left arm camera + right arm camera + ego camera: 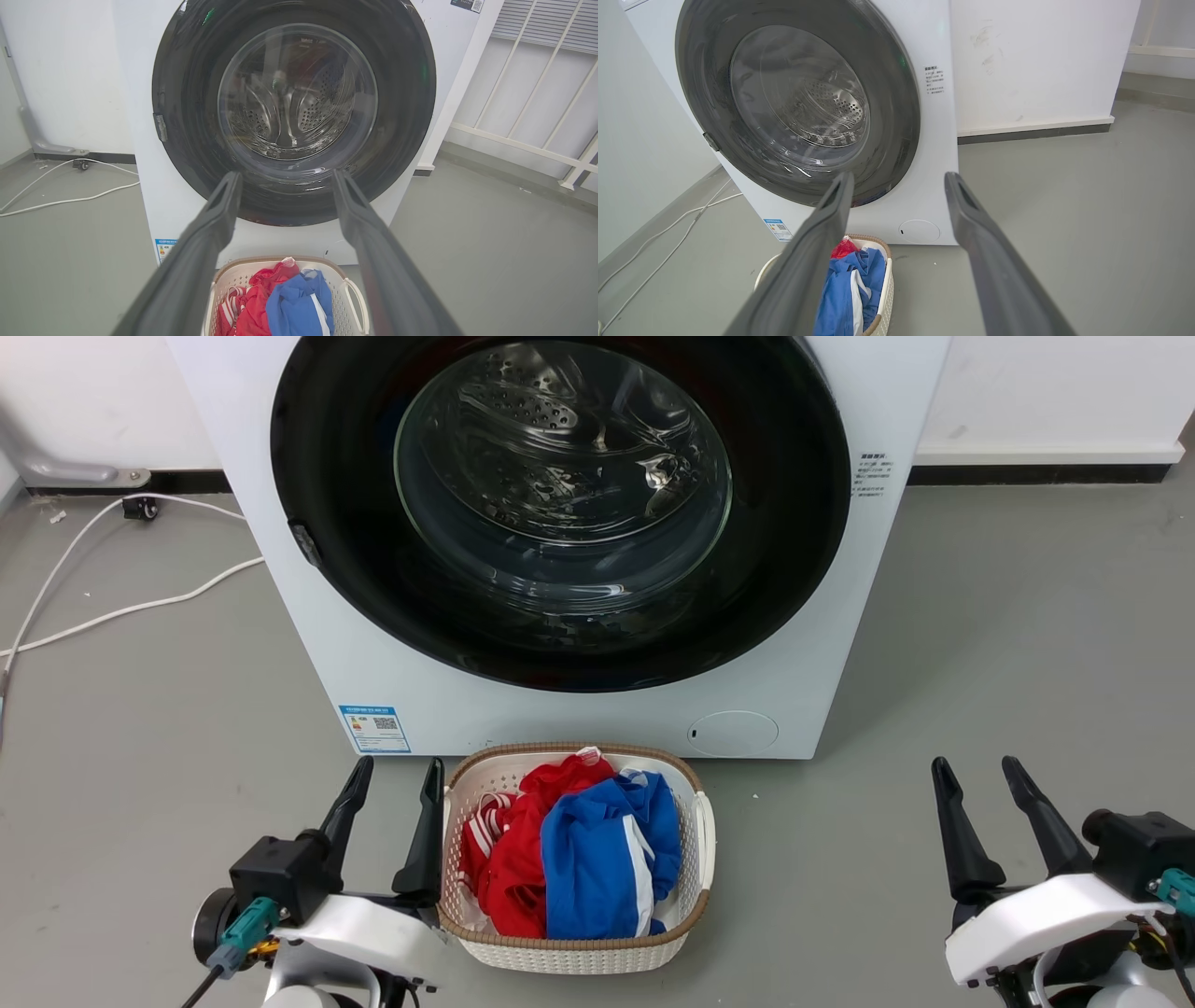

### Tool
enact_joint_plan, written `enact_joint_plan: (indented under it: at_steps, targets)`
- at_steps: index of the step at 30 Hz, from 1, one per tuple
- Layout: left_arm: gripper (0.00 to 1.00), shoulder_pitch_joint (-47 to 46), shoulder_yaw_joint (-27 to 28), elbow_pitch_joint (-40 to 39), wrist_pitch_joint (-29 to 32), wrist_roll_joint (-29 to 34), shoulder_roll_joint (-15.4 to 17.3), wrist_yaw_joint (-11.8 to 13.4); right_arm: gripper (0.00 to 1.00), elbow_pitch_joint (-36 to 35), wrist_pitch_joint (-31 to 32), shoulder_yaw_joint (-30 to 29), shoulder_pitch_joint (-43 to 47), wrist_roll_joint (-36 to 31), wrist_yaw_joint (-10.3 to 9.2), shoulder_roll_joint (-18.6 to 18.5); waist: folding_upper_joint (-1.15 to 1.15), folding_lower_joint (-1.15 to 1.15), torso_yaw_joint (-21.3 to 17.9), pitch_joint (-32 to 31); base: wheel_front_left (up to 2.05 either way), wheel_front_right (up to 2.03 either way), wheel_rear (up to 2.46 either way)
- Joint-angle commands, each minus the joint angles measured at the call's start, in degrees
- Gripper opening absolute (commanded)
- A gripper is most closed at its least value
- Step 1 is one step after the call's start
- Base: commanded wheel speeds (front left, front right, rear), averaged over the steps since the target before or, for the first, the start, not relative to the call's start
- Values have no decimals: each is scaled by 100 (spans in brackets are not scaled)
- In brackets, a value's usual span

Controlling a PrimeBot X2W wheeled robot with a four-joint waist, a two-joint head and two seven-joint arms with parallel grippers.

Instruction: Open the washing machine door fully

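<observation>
Where grey floor meets white wall, washing machine door closed

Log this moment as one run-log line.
washing machine door: closed | left tool: open, empty, by laundry basket | right tool: open, empty | door contact: none yet

The left gripper, a black body bearing two long dark tapered fingers, sits low at the near left, fingers spread apart and pointing to the far side. The right gripper, of the same build, sits at the near right, fingers equally parted.
</observation>
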Motion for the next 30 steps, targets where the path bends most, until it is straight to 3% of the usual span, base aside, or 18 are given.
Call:
enact_joint_plan:
  at_steps: [1, 30]
  targets:
    - [100, -102, -6, -13, -62, 137, 28, 29, 100, -81, 1, 9, 17, -179, 12, 15, 0, 0, -2, 5, 0, 0, 0]
    - [100, -96, 55, 263, -396, 1019, -95, -39, 100, -216, -53, -38, 97, -1120, 9, 79, 0, 0, -22, -21, 0, 0, 0]
